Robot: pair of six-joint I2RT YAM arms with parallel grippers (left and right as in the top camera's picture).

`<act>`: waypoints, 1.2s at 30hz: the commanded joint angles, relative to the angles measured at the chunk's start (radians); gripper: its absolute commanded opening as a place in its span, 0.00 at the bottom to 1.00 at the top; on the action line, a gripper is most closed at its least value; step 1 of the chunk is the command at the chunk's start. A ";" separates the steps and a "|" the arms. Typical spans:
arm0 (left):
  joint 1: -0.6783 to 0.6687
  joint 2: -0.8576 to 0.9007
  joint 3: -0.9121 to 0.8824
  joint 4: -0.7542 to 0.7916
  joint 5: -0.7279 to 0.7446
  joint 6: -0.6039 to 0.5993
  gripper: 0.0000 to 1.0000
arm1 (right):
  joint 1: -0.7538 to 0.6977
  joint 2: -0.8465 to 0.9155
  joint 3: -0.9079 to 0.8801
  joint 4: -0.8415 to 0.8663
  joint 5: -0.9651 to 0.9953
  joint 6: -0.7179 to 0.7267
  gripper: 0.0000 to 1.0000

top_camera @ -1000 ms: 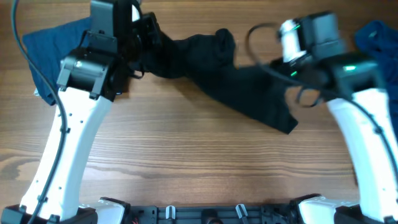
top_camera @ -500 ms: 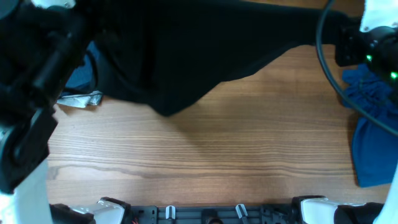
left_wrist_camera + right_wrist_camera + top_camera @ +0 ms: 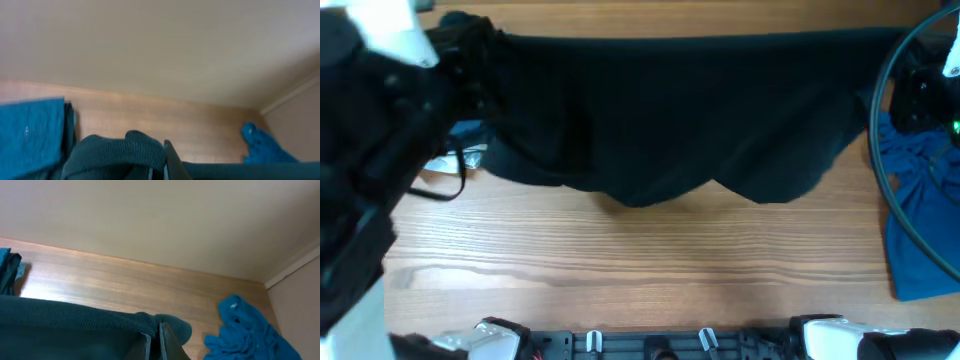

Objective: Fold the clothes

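Observation:
The black shirt (image 3: 680, 120) hangs spread wide in the air, high above the table and near the overhead camera, stretched between both arms. My left gripper (image 3: 470, 50) is shut on its top left corner; the left wrist view shows bunched black mesh fabric (image 3: 120, 155) pinched at the left gripper (image 3: 159, 167). My right gripper (image 3: 910, 75) is shut on the top right corner, where the black cloth (image 3: 75, 325) is clamped in the right gripper (image 3: 155, 342). The shirt's lower edge sags in two lobes.
A blue garment (image 3: 920, 230) lies crumpled at the table's right side, also seen below the right wrist (image 3: 250, 330). Another blue garment (image 3: 30, 130) lies flat at the left, mostly hidden overhead by the shirt and left arm. Bare wooden tabletop (image 3: 650, 260) shows at the front.
Both arms have risen far from the table and drawn apart. The black shirt went from a crumpled strip to a wide sheet held up between them.

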 commanded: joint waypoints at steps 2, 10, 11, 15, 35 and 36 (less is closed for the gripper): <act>0.014 0.155 0.012 0.021 -0.017 -0.024 0.04 | -0.010 -0.001 0.015 0.008 0.060 -0.021 0.04; 0.111 0.345 0.013 0.486 0.026 0.037 0.04 | -0.010 0.166 0.014 0.227 0.044 -0.068 0.04; 0.127 0.351 0.013 0.542 0.051 0.037 0.04 | -0.010 0.196 0.014 0.299 0.045 -0.088 0.04; 0.167 0.366 0.013 0.844 0.129 0.083 0.04 | -0.022 0.284 0.014 0.575 0.051 -0.176 0.04; 0.166 0.769 0.011 -0.055 0.013 0.052 0.04 | -0.145 0.666 -0.194 0.011 -0.229 -0.258 0.03; 0.166 0.783 0.011 -0.087 0.020 0.047 0.04 | -0.145 0.666 -0.207 0.006 -0.220 -0.233 0.04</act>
